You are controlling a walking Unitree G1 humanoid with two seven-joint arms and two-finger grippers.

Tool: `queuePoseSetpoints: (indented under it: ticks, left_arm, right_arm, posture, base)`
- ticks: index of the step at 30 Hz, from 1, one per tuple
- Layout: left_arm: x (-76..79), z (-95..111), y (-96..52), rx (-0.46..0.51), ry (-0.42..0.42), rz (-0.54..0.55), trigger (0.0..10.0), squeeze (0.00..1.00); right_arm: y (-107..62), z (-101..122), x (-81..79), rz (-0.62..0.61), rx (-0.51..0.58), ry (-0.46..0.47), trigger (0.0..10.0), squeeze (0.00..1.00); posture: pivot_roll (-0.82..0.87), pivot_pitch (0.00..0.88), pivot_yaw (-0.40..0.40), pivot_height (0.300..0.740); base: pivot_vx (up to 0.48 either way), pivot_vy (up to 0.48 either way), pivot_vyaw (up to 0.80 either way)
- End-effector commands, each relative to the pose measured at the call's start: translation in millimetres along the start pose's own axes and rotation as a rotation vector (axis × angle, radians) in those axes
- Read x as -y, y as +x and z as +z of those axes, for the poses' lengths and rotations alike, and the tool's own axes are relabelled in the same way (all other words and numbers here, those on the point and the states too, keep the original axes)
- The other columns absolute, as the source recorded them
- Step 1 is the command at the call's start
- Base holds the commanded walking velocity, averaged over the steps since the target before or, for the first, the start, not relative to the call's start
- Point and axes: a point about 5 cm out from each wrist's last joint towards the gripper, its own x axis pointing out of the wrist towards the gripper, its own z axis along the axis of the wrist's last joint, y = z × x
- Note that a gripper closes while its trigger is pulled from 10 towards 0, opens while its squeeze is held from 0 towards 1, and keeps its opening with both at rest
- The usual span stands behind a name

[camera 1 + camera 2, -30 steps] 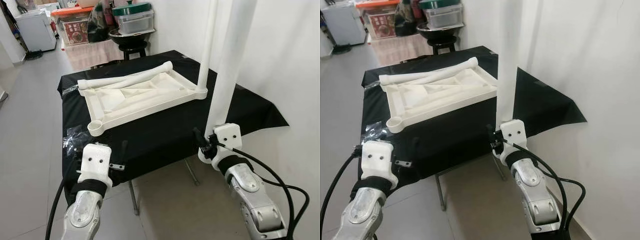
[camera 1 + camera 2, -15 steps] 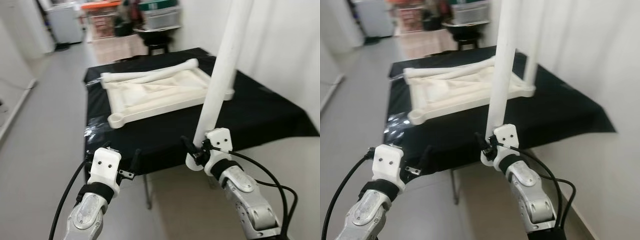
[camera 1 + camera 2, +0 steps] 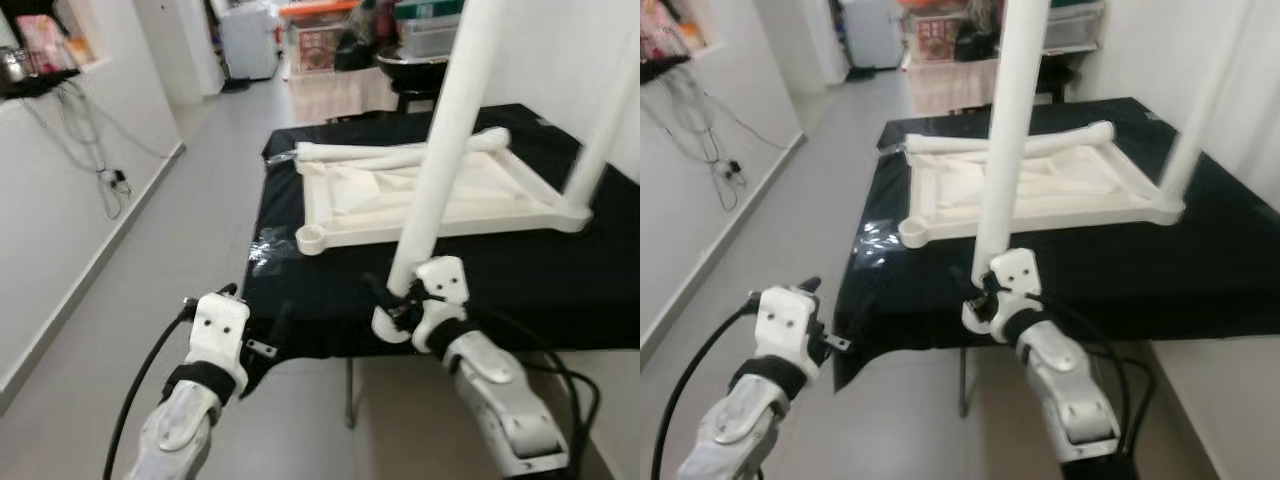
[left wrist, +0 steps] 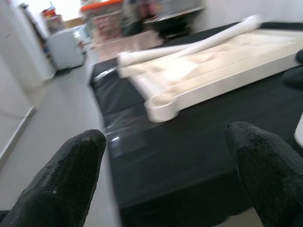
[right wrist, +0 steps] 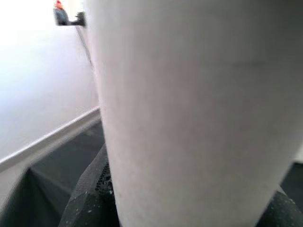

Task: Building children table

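Observation:
A white children's table top [image 3: 440,195] lies upside down on a black-covered table [image 3: 400,290]. One white leg [image 3: 605,120] stands upright in its near right corner socket. Another loose leg [image 3: 400,155] lies along its far edge. An empty round socket [image 3: 312,238] shows at the near left corner. My right gripper [image 3: 395,305] is shut on a third white table leg [image 3: 445,140], held nearly upright in front of the table edge. My left gripper [image 4: 165,179] is open and empty, low at the table's near left corner.
Grey floor [image 3: 150,250] stretches to the left, bounded by a white wall with hanging cables [image 3: 110,180]. Behind the table stand a black stool with a pot [image 3: 420,70], storage boxes [image 3: 320,40] and a white appliance [image 3: 245,35].
The camera has swung to the left, so the table now sits further right in view. The held leg stays in my right gripper, and the left gripper stays open.

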Motion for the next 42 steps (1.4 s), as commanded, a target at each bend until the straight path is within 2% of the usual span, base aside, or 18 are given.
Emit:
queuePoseSetpoints:
  ticks: [1, 5, 10, 22, 23, 25, 26, 27, 31, 32, 33, 36, 37, 38, 40, 42]
  left_arm:
    - [-2.1, -0.9, 1.0, -0.008, 0.005, -0.005, 10.0, 0.00]
    - [-2.3, -0.6, 1.2, -0.008, 0.010, -0.010, 10.0, 0.00]
    - [-0.3, -1.0, 1.9, -0.006, 0.008, -0.033, 10.0, 0.00]
    - [4.3, -1.0, 1.5, -0.007, -0.003, -0.065, 10.0, 0.00]
    - [4.7, -1.0, 1.2, -0.007, -0.005, -0.066, 10.0, 0.00]
    - [5.2, -0.7, 0.9, -0.007, -0.007, -0.069, 10.0, 0.00]
    - [5.9, 0.0, -0.2, -0.005, -0.012, -0.077, 10.0, 0.00]
    - [7.4, 0.3, -2.5, -0.010, -0.017, -0.098, 10.0, 0.00]
    - [8.4, 0.5, -4.3, -0.014, -0.020, -0.114, 10.0, 0.00]
    - [17.5, -0.1, -13.7, -0.048, -0.047, -0.223, 10.0, 0.00]
    - [21.5, -0.1, -17.7, -0.061, -0.063, -0.270, 10.0, 0.00]
    - [21.5, -0.1, -17.7, -0.061, -0.063, -0.270, 10.0, 0.00]
    - [29.3, -1.2, -26.8, -0.098, -0.092, -0.358, 10.0, 0.00]
    - [29.3, -1.2, -26.8, -0.098, -0.092, -0.358, 10.0, 0.00]
    - [36.8, -2.4, -42.7, -0.139, -0.117, -0.416, 10.0, 0.00]
    - [38.4, -1.4, -46.5, -0.144, -0.110, -0.423, 10.0, 0.00]
  right_arm:
    - [2.9, 1.4, -5.1, 0.030, 0.007, 0.013, 10.0, 0.00]
    - [4.0, 1.6, -6.5, 0.035, 0.002, 0.015, 10.0, 0.00]
    - [3.7, 1.0, -7.1, 0.061, 0.012, 0.079, 10.0, 0.00]
    - [3.6, 6.1, -1.0, 0.054, 0.045, 0.105, 10.0, 0.00]
    - [4.0, 9.0, 0.3, 0.054, 0.065, 0.104, 0.0, 0.00]
    - [3.9, 14.0, 1.3, 0.073, 0.101, 0.118, 0.0, 0.00]
    - [6.4, 17.0, 2.1, 0.083, 0.106, 0.096, 0.0, 0.00]
    - [8.3, 21.8, 1.8, 0.122, 0.115, 0.089, 10.0, 0.00]
    - [9.4, 24.8, 1.3, 0.148, 0.118, 0.084, 10.0, 0.00]
    - [8.0, 29.7, -1.6, 0.268, 0.103, 0.049, 10.0, 0.00]
    - [6.7, 31.3, -2.6, 0.307, 0.099, 0.039, 10.0, 0.00]
    - [6.7, 31.3, -2.6, 0.307, 0.099, 0.039, 10.0, 0.00]
    - [4.3, 34.5, -3.2, 0.382, 0.099, 0.036, 10.0, 0.00]
    - [4.3, 34.5, -3.2, 0.382, 0.099, 0.036, 10.0, 0.00]
    - [1.3, 41.5, -1.2, 0.515, 0.093, 0.035, 10.0, 0.00]
    - [3.9, 43.8, 1.0, 0.545, 0.089, 0.038, 10.0, 0.00]
  posture:
    - [-0.08, 0.000, 0.052, 0.740]
    - [-0.08, 0.000, 0.052, 0.740]
    - [-0.08, 0.000, 0.055, 0.740]
    - [-0.08, 0.000, 0.052, 0.740]
    - [-0.07, 0.000, 0.050, 0.740]
    - [-0.07, 0.000, 0.048, 0.740]
    - [-0.07, 0.000, 0.048, 0.740]
    - [-0.07, 0.000, 0.047, 0.740]
    - [-0.06, 0.000, 0.047, 0.740]
    - [-0.06, 0.000, 0.046, 0.740]
    - [-0.06, 0.000, 0.046, 0.740]
    - [-0.06, 0.000, 0.046, 0.740]
    - [-0.06, 0.000, 0.045, 0.740]
    - [-0.06, 0.000, 0.045, 0.740]
    - [-0.05, 0.000, 0.037, 0.740]
    - [-0.04, 0.001, 0.032, 0.740]
  base:
    - [0.337, 0.000, 0.80]
    - [0.339, 0.000, 0.40]
    - [0.338, 0.000, 0.00]
    - [0.337, 0.000, 0.00]
    - [0.330, 0.000, 0.00]
    - [0.328, 0.000, 0.00]
    - [0.000, 0.000, 0.00]
    - [0.000, 0.000, 0.00]
    - [0.000, 0.000, 0.00]
    - [0.000, 0.000, 0.80]
    - [0.000, 0.000, 0.80]
    - [0.000, 0.000, 0.80]
    - [0.000, 0.000, 0.80]
    - [0.000, 0.000, 0.80]
    - [0.000, 0.000, 0.80]
    - [0.000, 0.000, 0.80]
